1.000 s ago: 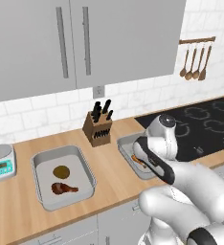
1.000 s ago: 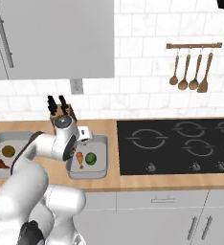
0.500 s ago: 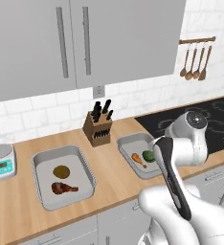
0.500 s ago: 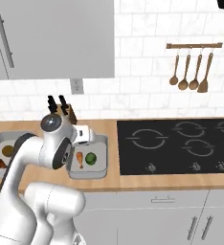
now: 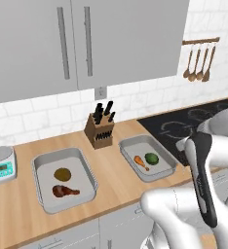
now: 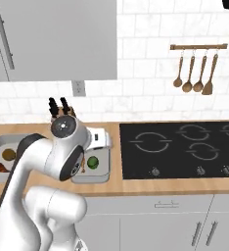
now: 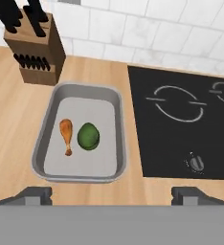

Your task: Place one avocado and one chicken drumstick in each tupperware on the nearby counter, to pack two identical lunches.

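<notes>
My gripper (image 7: 112, 195) hangs open and empty above the front edge of the counter (image 7: 13, 119), looking down on the right tupperware (image 7: 124, 143). In that tray a lighter orange chicken drumstick (image 7: 66, 134) lies beside a dark green avocado (image 7: 88, 136). The left tupperware (image 5: 38, 168) holds an olive-brown avocado (image 5: 62, 173) and a dark reddish-brown chicken drumstick (image 5: 65, 191). Both trays sit flat on the counter (image 5: 113, 175), apart from the gripper.
A wooden knife block (image 5: 100, 129) stands behind and between the trays. The black cooktop (image 7: 181, 119) starts just right of the right tray. A white scale (image 5: 1, 164) sits at the far left. Wooden utensils (image 5: 199, 61) hang on the wall.
The arm has lifted and swung right, away from the right tray, uncovering the orange drumstick and green avocado in it. The gripper stays open.
</notes>
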